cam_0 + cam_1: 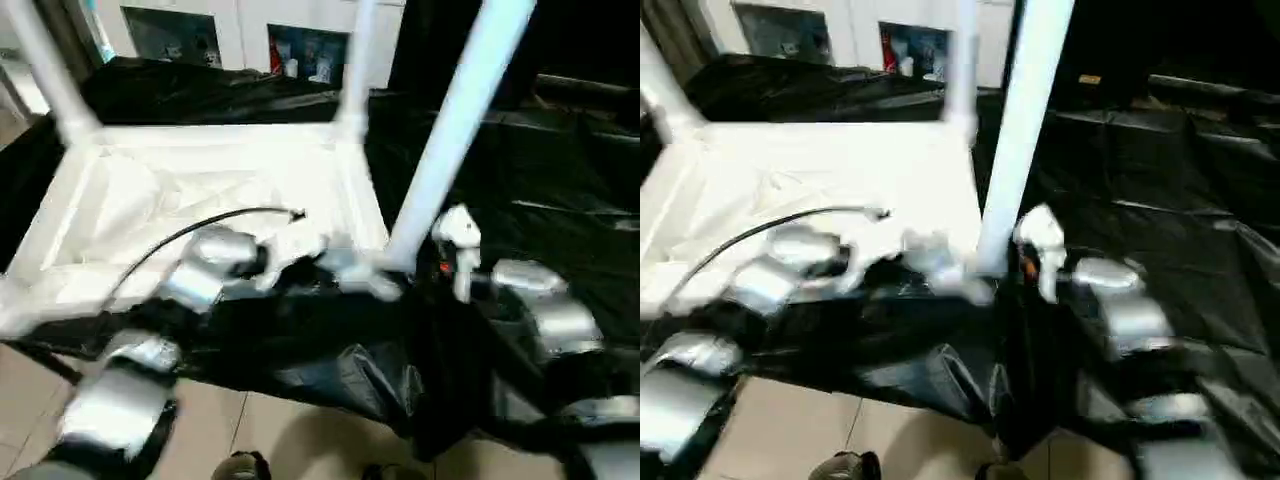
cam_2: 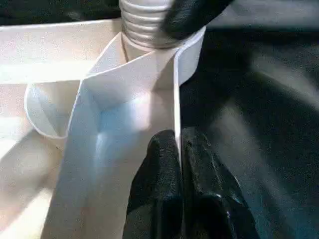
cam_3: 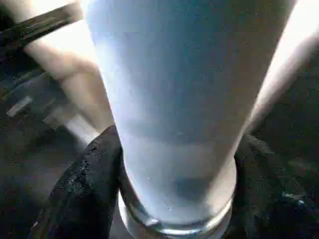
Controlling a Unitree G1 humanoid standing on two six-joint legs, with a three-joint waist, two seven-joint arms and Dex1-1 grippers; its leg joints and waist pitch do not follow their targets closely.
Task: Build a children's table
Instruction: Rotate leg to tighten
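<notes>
The children's table lies upside down, its white ribbed top (image 1: 200, 190) on black sheeting. Three white legs stand up from its corners: far left (image 1: 50, 70), far right (image 1: 355, 70) and near right (image 1: 455, 130). My left gripper (image 2: 178, 149) is shut on the thin rim wall of the top (image 2: 149, 99), just beside the near-right corner socket, where the leg's threaded end (image 2: 144, 25) sits. My right gripper (image 3: 177, 164) grips the lower part of that near-right leg (image 3: 179, 89), one black finger (image 3: 84, 189) pressed against each side.
Crinkled black plastic sheeting (image 1: 540, 170) covers the work surface and hangs over its near edge. Tiled floor (image 1: 250, 430) lies below. A black cable (image 1: 200, 228) arcs over my left forearm. Shelving (image 1: 310, 50) stands at the back.
</notes>
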